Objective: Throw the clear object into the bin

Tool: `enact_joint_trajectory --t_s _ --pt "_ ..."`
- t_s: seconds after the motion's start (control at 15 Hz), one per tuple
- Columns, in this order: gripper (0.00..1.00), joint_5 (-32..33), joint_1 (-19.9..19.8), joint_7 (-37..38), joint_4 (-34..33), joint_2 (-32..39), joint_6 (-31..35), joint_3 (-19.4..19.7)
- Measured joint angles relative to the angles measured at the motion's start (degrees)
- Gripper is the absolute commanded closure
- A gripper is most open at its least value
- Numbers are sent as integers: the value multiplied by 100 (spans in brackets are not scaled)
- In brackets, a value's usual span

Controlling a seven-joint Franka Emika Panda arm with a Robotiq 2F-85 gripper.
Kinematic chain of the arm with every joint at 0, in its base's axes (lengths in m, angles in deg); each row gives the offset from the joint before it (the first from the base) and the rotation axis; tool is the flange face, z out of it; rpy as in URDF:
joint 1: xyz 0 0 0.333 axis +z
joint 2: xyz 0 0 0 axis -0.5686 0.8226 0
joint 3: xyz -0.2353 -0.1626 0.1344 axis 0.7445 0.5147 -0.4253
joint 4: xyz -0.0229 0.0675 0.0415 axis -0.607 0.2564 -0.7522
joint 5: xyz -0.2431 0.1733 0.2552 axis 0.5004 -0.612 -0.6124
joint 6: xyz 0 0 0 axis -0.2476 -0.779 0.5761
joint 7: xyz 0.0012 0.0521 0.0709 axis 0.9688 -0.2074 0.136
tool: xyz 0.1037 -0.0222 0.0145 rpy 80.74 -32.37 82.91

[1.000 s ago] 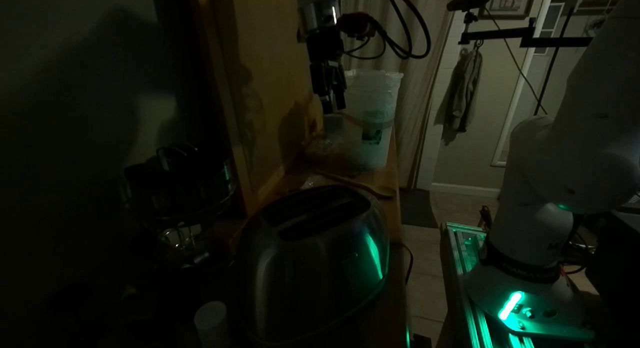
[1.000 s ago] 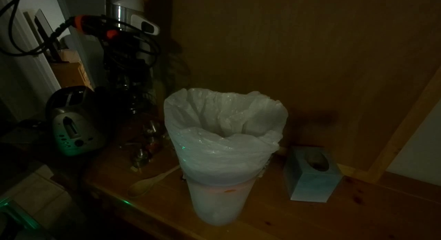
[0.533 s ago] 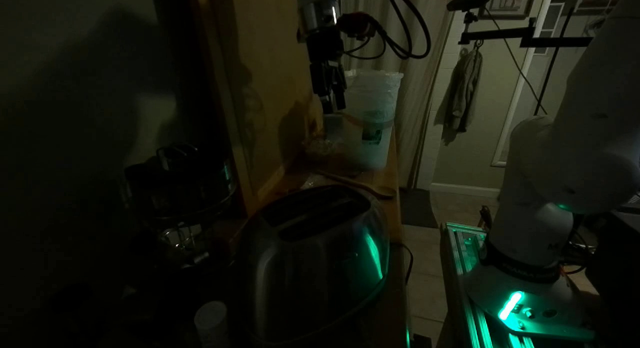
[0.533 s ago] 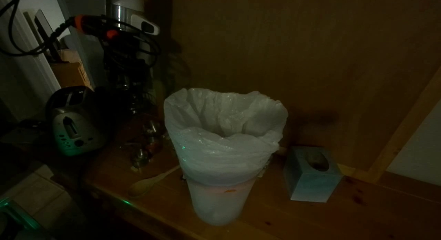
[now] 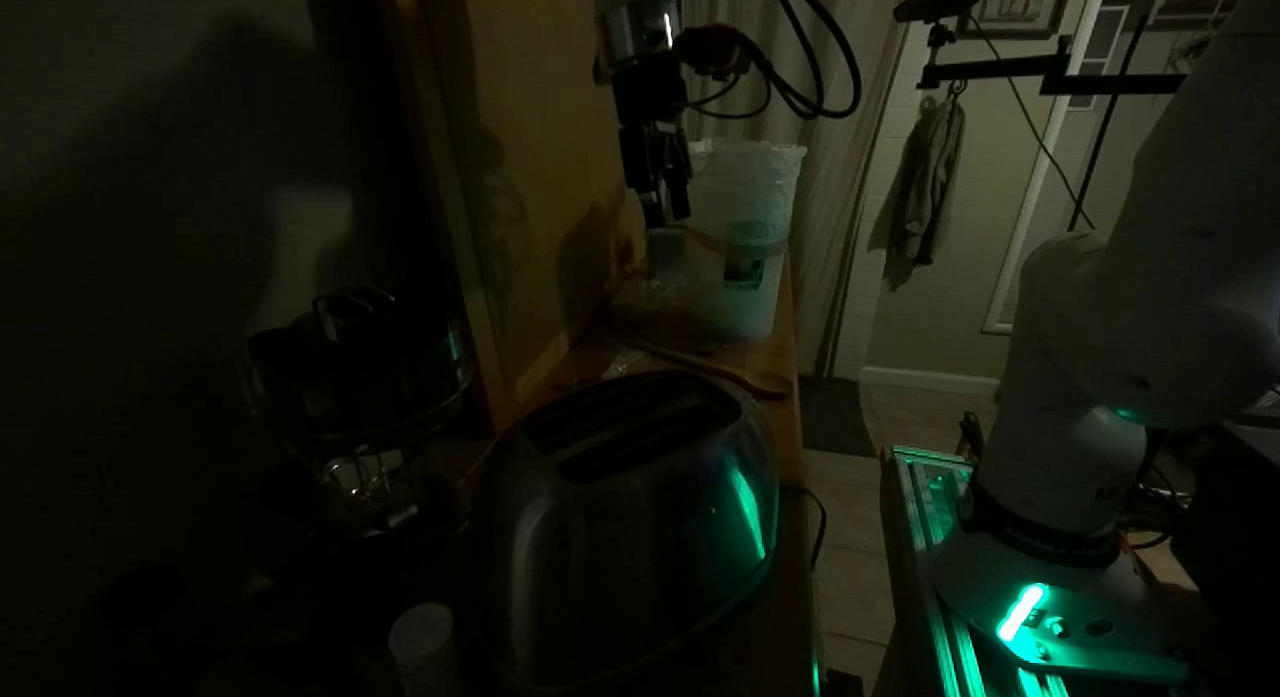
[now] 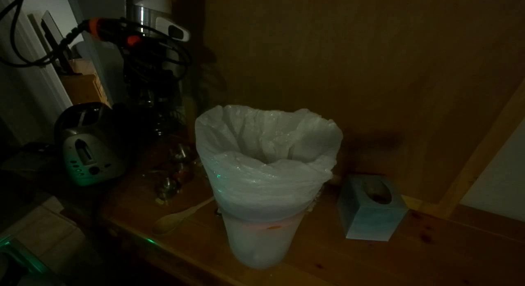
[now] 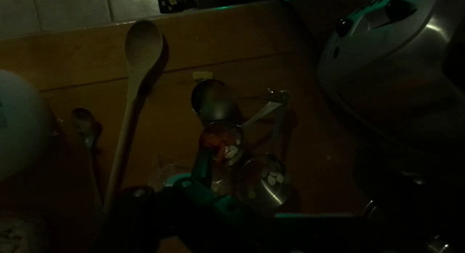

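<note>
The bin (image 5: 745,262), whitish with a greenish mark, stands on the wooden counter, lined with a pale bag (image 6: 266,195). Its side shows at the left of the wrist view (image 7: 18,129). Crumpled clear plastic (image 7: 170,167) lies on the counter below my gripper, partly behind a finger; it also shows beyond the toaster in an exterior view (image 5: 625,362). A second clear, crumpled item (image 5: 645,295) lies beside the bin. I cannot tell which is the clear object. My gripper (image 5: 668,217) hangs above the counter; in the wrist view (image 7: 290,166) its fingers look apart, nothing visible between them.
Metal measuring cups (image 7: 265,182) with small pieces, a wooden spoon (image 7: 143,46) and a small spoon (image 7: 84,124) lie below. A toaster (image 5: 630,517) stands nearby. A tissue box (image 6: 371,208) stands by the wooden wall. A dark glass appliance (image 5: 360,377) is near the toaster.
</note>
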Motion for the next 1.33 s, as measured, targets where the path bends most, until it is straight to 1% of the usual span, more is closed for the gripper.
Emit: enact_joint_trajectory --t_s 0.13,0.33,0.6,0.87,1.07,1.33 --pt "0 216 1 -267 -2 -39 206 -38" --pt "0 499 30 -881 -2 -129 452 -103" --pt "0 543 209 -1681 36 -244 657 -261" --pt "0 536 479 -2495 284 -240 1195 -338" --pt "0 606 557 -2670 430 -110 1495 -425" --pt "0 623 558 -2715 429 -68 1533 -431"
